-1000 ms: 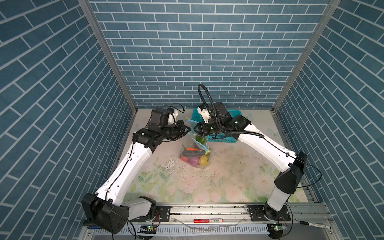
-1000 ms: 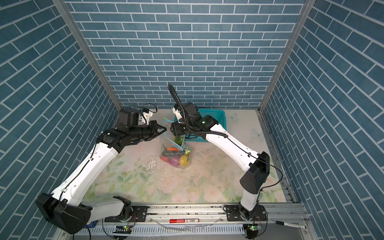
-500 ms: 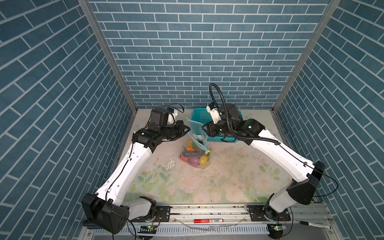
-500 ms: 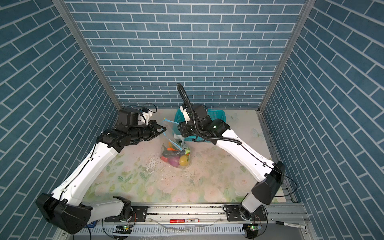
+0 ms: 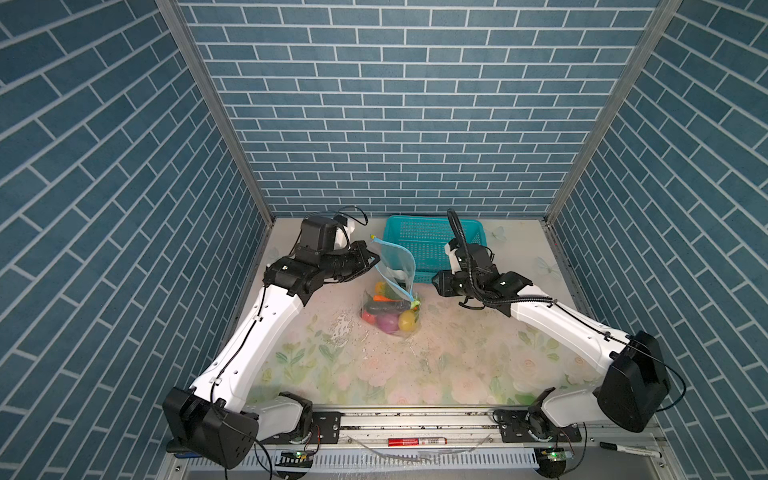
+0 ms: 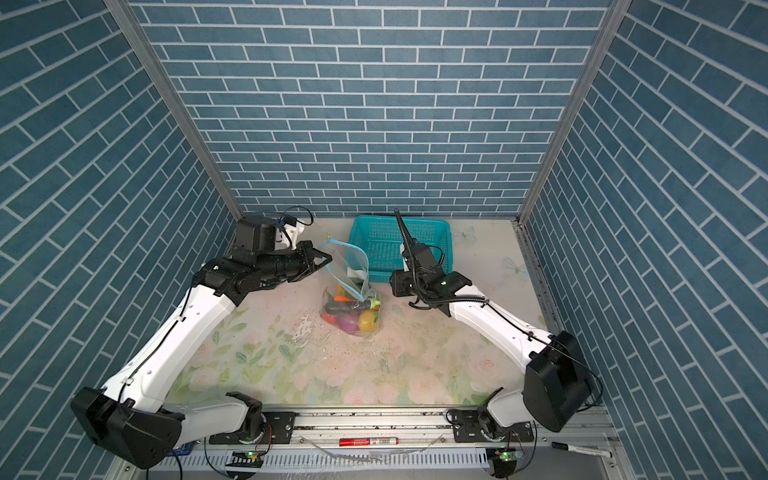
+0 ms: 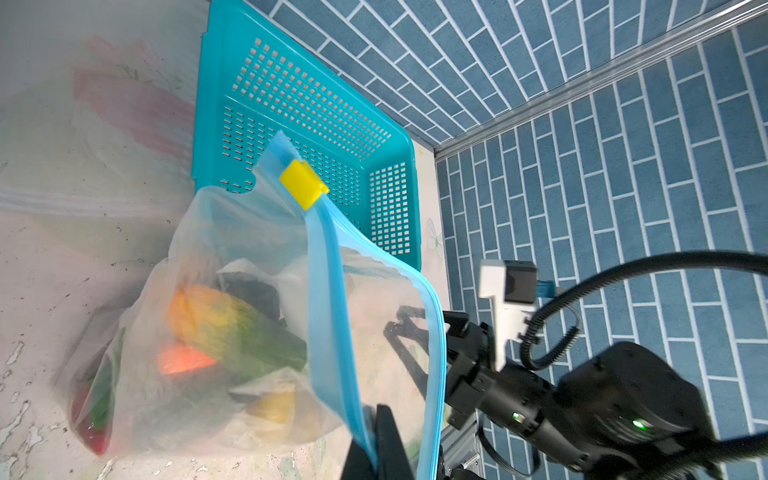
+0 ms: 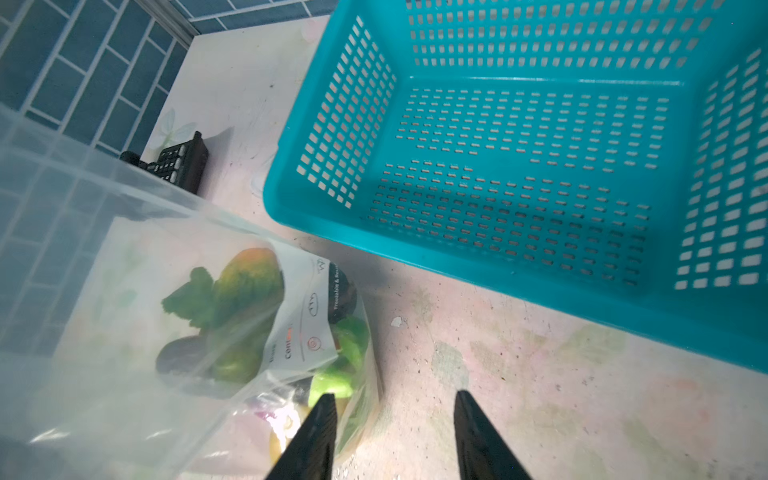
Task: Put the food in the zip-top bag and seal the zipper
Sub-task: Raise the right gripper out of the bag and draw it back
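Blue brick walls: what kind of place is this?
Probably a robot practice booth, not a kitchen: two robot arms mounted on a metal rail, brick-pattern panels boxing in a flowered table, and toy food in a zip-top bag.

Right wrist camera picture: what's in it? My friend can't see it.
The right gripper hangs open above the floral table, holding nothing. Beside it is a clear zip-top bag with toy food inside, next to a teal mesh basket.
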Motion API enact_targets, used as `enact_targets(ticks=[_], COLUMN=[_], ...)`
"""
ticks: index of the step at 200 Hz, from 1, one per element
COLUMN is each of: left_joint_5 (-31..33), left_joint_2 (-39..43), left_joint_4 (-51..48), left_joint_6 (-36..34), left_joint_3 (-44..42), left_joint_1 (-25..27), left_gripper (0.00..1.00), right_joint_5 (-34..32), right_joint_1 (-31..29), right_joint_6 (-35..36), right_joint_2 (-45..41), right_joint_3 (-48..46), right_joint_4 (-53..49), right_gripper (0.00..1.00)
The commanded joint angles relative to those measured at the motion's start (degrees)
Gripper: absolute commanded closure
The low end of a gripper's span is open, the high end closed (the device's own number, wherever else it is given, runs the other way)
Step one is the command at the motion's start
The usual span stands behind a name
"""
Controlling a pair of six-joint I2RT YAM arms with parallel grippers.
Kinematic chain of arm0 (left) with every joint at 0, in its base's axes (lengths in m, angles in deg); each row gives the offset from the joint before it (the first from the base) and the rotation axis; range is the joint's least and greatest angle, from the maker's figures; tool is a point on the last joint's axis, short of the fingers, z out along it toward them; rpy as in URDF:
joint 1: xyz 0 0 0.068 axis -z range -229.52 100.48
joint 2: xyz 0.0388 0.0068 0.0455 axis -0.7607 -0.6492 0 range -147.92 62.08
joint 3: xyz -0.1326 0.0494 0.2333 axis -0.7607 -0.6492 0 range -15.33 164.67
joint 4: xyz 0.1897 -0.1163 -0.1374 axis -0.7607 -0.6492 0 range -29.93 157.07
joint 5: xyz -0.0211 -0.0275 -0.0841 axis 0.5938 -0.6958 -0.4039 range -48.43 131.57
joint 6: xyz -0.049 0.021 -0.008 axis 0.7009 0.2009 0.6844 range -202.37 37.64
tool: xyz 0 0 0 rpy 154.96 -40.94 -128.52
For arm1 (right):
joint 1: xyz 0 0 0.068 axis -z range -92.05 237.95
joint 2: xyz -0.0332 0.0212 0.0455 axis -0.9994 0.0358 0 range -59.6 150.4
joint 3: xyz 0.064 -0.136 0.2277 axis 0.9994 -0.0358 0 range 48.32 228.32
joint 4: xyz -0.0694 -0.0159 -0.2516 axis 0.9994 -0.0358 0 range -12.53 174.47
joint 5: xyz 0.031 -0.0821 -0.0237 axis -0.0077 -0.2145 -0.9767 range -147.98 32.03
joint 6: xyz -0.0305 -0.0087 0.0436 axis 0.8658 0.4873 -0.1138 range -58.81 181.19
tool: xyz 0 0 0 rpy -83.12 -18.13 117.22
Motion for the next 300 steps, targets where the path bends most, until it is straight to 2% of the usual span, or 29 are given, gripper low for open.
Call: enact_targets(ticks=[1, 41, 87, 133, 300], left_joint_5=[0.35, 0.38, 0.35, -0.17, -0.66], left_joint_2=[1.35, 1.45, 1.65, 1.7, 2.21], left_joint_4=[-0.73, -0.91, -1.34, -1.02, -0.71], left_joint_6=[-1.14, -1.4, -1.82, -1.78, -1.48], left_joint_3=[-0.71, -0.67, -0.8, -1.58, -2.47], left_joint_1=[-0.37, -0.37, -0.57, -0.96, -1.59], left_gripper=[1.0, 1.0, 1.0, 1.0, 1.0], right_joint_5=[0.74, 0.55, -2.04, -1.45, 0.42], right_joint_1=[0.48, 0.75, 2.56, 4.22, 6.81], right_joint_6=[-5.66, -6.9, -3.92, -0.99, 0.72], right_joint_2=[2.7, 10.41, 16.7, 21.53, 31.99], right_joint_3=[-3.37, -3.13, 0.56, 5.37, 18.9], right_joint_4=[10.24, 17.56, 18.24, 17.21, 15.95], right_gripper=[0.52, 0.52, 0.52, 0.52, 0.52])
